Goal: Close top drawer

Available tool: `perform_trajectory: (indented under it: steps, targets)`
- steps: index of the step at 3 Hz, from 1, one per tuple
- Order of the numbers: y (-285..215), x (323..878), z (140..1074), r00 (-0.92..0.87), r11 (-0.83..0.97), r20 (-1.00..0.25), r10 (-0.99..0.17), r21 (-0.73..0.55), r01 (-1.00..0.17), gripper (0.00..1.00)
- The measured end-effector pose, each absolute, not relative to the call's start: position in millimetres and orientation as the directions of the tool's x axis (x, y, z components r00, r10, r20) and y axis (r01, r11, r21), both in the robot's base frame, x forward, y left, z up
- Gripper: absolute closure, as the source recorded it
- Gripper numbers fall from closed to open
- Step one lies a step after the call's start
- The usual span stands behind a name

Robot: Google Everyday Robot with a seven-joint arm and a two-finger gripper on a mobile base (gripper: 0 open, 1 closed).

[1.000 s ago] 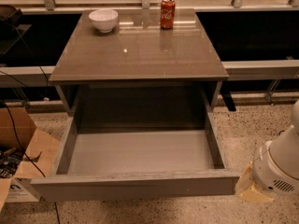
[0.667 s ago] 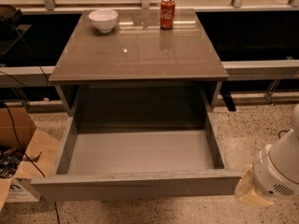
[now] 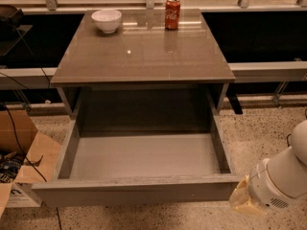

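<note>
The top drawer (image 3: 136,191) is pulled far out of the grey cabinet. Its flat grey front panel faces me at the bottom of the camera view, and its pale grey inner floor (image 3: 144,155) is bare. My gripper (image 3: 243,201), a yellowish tip on a white arm (image 3: 283,176), is at the lower right. It is just beside the right end of the drawer's front panel, at about the panel's height. I cannot tell whether it touches the panel. The lower drawers are hidden under the open one.
On the cabinet top (image 3: 144,51) stand a white bowl (image 3: 106,20) at the back left and a red soda can (image 3: 172,14) at the back right. An open cardboard box (image 3: 21,157) sits on the speckled floor to the left. A low rail (image 3: 268,71) runs behind the cabinet.
My arm and gripper have shifted slightly left and down, closer to the drawer's front right corner. The drawer stands as far open as before.
</note>
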State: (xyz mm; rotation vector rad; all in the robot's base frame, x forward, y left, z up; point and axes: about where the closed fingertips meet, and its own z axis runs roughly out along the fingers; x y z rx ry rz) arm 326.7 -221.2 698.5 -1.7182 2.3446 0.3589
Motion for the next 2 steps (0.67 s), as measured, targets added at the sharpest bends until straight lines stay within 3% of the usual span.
perform_trajectory:
  steps: [2]
  targets:
    - [-185.3,374.4,674.7,-0.227,0.253,-0.456,-0.86,0.006,-0.968,1.0]
